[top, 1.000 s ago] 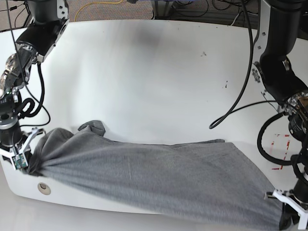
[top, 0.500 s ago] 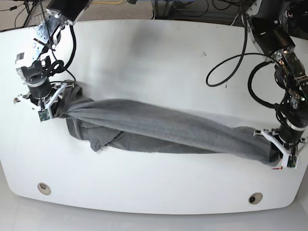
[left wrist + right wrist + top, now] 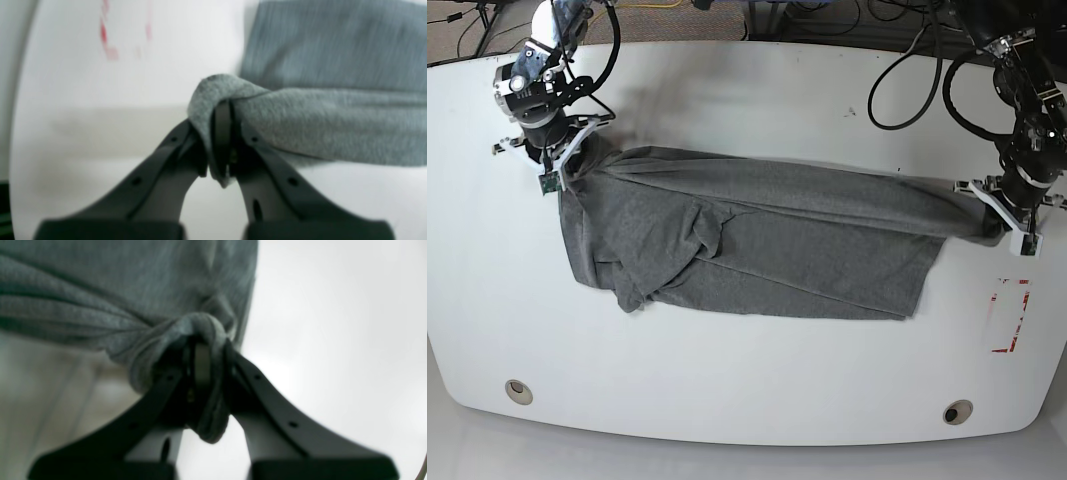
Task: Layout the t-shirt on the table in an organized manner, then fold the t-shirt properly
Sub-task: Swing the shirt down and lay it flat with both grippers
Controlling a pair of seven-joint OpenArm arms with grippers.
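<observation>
Your glossy white curved-edged surface (image 3: pixel 757 90), grey shirt stretched across.
The heather-grey cotton t-shirt (image 3: pixel 757 240) spans nine to three o'clock; left claw (image 3: pixel 1010 213) and right claw (image 3: pixel 555 158) each pinch an end. Red-and-white tape mark (image 3: pixel 1010 315) at four, cables beyond twelve.

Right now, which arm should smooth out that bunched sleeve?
Right, probably. The right gripper holds the t-shirt just above the bunched sleeve; the left gripper grips the far end.
</observation>
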